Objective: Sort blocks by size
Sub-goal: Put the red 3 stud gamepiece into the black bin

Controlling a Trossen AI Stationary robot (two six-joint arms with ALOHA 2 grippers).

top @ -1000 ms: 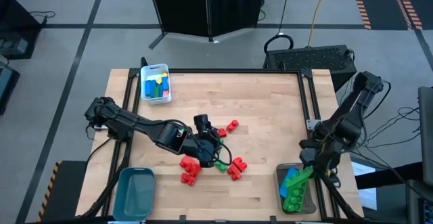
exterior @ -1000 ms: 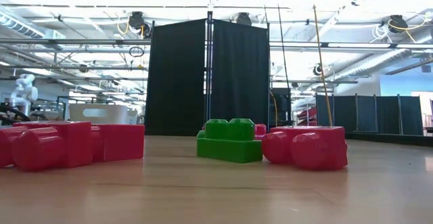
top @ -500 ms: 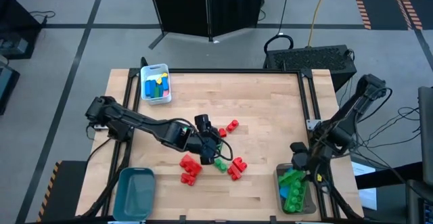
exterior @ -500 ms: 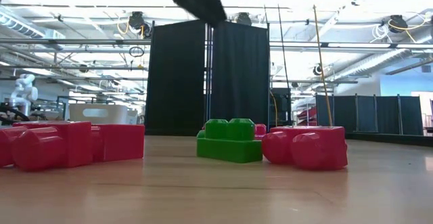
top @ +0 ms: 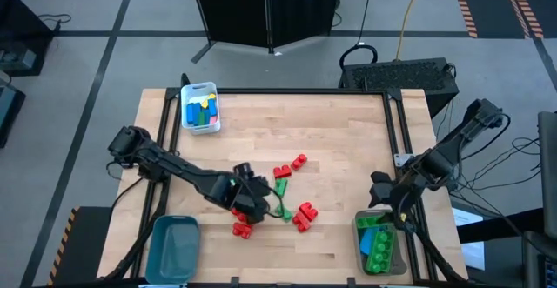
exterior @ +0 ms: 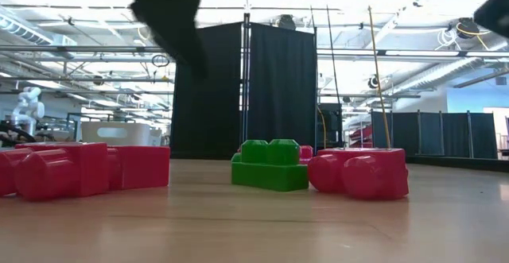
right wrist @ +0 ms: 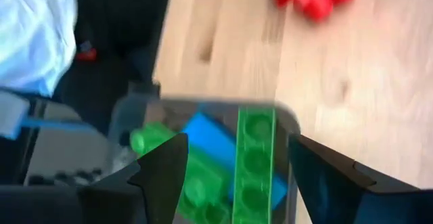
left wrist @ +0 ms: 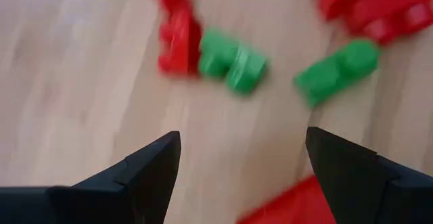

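Red blocks [top: 304, 216] and green blocks [top: 284, 188] lie loose on the wooden table [top: 339, 140]; the low view shows a green block [exterior: 270, 165] between red blocks [exterior: 87, 168]. My left gripper [top: 251, 200] hovers open and empty over the near-left red blocks [top: 242, 228]. Its wrist view [left wrist: 240, 173] shows red and green blocks [left wrist: 233, 60] ahead on the wood. My right gripper [top: 388, 203] is open and empty above the clear bin [top: 359, 227]. In its wrist view [right wrist: 233, 173] a long green block [right wrist: 254, 163] lies in the bin on a blue block [right wrist: 206, 137].
A white bin [top: 200, 107] with several blocks stands at the far left. A teal bin [top: 172, 247] stands at the near left corner. The table's right half between the pile and the clear bin is bare wood. Black frame rails [top: 396, 127] run along the table's edges.
My left gripper has gone toward the table's near left and come down over the near-left red blocks. My right gripper has drawn a little toward the table's left. The long green block, slanted at its fingers a second ago, now lies in the clear bin.
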